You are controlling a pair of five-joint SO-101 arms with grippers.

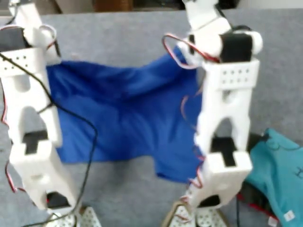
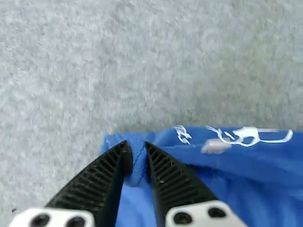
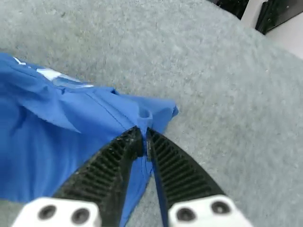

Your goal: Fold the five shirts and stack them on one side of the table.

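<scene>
- High view: the blue shirt (image 1: 123, 118) is lying spread across the grey table (image 1: 118, 38) between the two arms, with its far corners running up towards the arms' ends. A teal shirt (image 1: 279, 175) is sitting in a heap beside the right arm's base, well apart from the blue one. The blue cloth is looking thin, light and limp. I am judging that it will sag and wrinkle wherever nothing is holding it, and that the corners and stitched edges are offering the surest hold.
- Left wrist view: the left gripper (image 2: 136, 147) is pinching the blue shirt (image 2: 246, 184) right at a corner, its ribbed black fingers (image 2: 109, 175) closing on a puckered fold of the hem. The rest of the shirt is trailing away behind the tips, with white print (image 2: 236, 136) showing near its edge. Bare table (image 2: 142, 56) is lying beyond.
- Right wrist view: the right gripper (image 3: 143, 134) is likewise clamping the blue shirt (image 3: 57, 142) just inside its other far corner. A small tuft of cloth is poking out past the tips, and the body of the shirt is draping off to one side. A bite this small is looking liable to slip if the cloth is tugged sharply.
</scene>
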